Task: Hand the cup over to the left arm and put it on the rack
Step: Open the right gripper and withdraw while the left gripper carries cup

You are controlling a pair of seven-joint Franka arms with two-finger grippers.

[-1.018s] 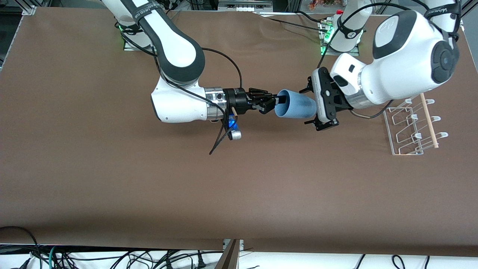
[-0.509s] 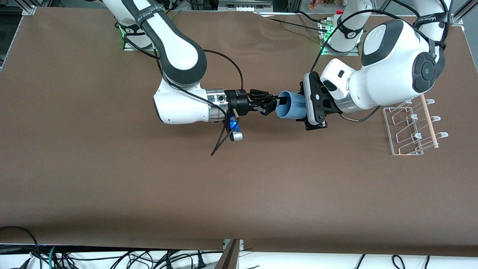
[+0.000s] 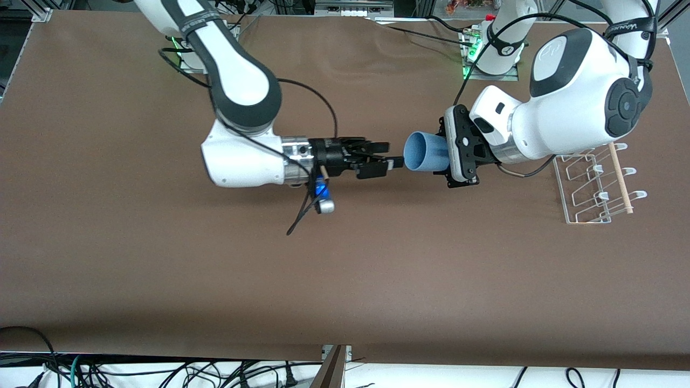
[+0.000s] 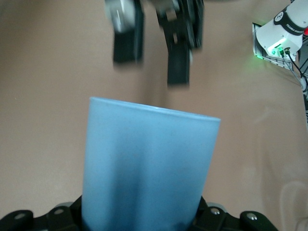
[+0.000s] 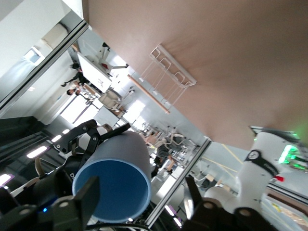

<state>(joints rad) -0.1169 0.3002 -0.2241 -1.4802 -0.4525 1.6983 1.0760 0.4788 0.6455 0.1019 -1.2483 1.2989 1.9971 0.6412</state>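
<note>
The light-blue cup (image 3: 426,152) hangs on its side above the middle of the table, its mouth turned toward the right arm. My left gripper (image 3: 444,154) is shut on the cup's base end. In the left wrist view the cup (image 4: 149,163) rises from between the jaws and hides the fingertips. My right gripper (image 3: 388,153) stands open just off the cup's rim, touching nothing. The right wrist view shows the cup's open mouth (image 5: 113,185) ahead of one spread finger (image 5: 89,197). The clear rack (image 3: 587,186) with its wooden dowel (image 3: 620,172) stands at the left arm's end of the table.
Brown cloth (image 3: 345,269) covers the table. Both arm bases (image 3: 493,59) stand along the edge farthest from the front camera. A cable and a small blue-lit part (image 3: 322,196) dangle under the right wrist. Loose cables lie below the table's near edge.
My left gripper has shut on the cup's base. My right gripper has opened, let go of the rim and drawn back toward the right arm's end.
</note>
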